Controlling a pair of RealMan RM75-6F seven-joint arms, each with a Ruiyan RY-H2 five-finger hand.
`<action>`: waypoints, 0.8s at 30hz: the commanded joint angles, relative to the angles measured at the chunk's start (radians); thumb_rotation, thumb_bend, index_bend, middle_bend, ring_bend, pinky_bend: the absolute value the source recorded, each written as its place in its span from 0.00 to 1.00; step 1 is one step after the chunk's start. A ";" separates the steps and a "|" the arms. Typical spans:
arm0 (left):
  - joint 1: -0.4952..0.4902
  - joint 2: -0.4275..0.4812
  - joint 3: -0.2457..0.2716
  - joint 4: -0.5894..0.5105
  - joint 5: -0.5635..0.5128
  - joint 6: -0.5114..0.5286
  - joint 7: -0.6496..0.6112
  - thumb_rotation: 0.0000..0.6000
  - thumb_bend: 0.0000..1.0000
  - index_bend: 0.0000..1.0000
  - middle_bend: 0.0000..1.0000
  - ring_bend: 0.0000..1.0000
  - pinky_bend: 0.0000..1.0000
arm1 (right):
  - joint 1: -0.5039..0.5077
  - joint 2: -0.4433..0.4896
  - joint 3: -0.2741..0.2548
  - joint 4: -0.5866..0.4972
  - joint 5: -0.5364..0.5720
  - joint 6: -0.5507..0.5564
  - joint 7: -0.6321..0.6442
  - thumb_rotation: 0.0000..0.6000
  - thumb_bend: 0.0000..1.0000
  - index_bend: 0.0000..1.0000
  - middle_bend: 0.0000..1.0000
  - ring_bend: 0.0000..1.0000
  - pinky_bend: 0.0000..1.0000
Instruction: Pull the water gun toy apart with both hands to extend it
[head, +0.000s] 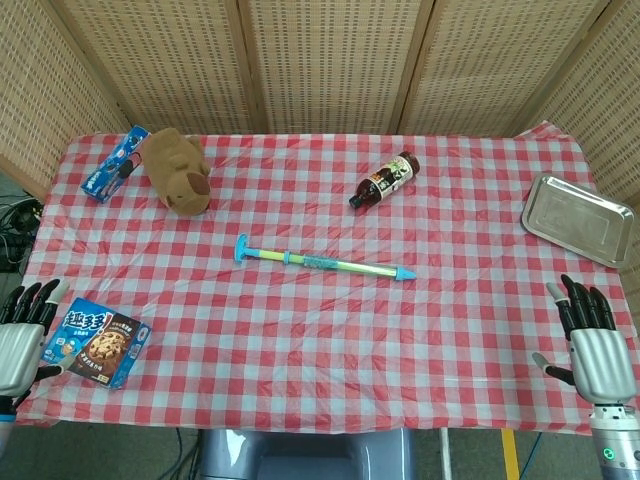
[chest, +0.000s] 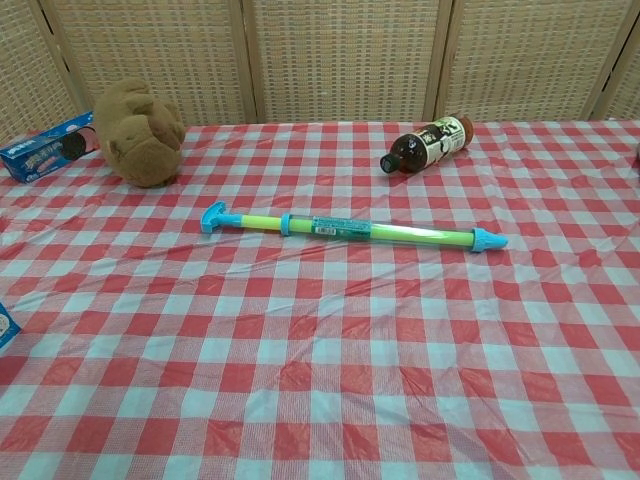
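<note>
Both hands spread, empty: left hand (head: 22, 338) lower left, right hand (head: 590, 340) lower right. Water gun toy (head: 324, 262) lay mid-frame; best gripped at handle and barrel.

The water gun (head: 322, 262) lies mid-table, bottle (head: 383, 180) behind it, plush toy (head: 177, 171) far left.

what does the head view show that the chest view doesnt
Only the head view shows the left hand and right hand, both open at the near table corners, the metal tray at the right edge, and the whole cookie box beside the left hand. The chest view adds no thing of its own; it only gives a closer, lower look. Both share the water gun toy, lying untouched mid-table, the bottle on its side, the brown plush and the blue packet.
</note>
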 joint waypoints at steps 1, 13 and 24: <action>-0.001 -0.001 0.000 -0.001 0.001 -0.001 0.002 1.00 0.08 0.00 0.00 0.00 0.00 | 0.001 -0.002 -0.001 0.003 0.000 -0.002 0.000 1.00 0.11 0.00 0.00 0.00 0.00; -0.029 -0.018 -0.054 -0.030 0.001 0.029 0.045 1.00 0.08 0.00 0.00 0.00 0.00 | 0.003 0.000 0.002 0.009 0.001 -0.004 0.034 1.00 0.11 0.00 0.00 0.00 0.00; -0.236 -0.068 -0.233 -0.090 -0.219 -0.150 0.237 1.00 0.14 0.06 0.14 0.16 0.14 | 0.017 -0.007 0.009 0.024 0.017 -0.029 0.049 1.00 0.11 0.00 0.00 0.00 0.00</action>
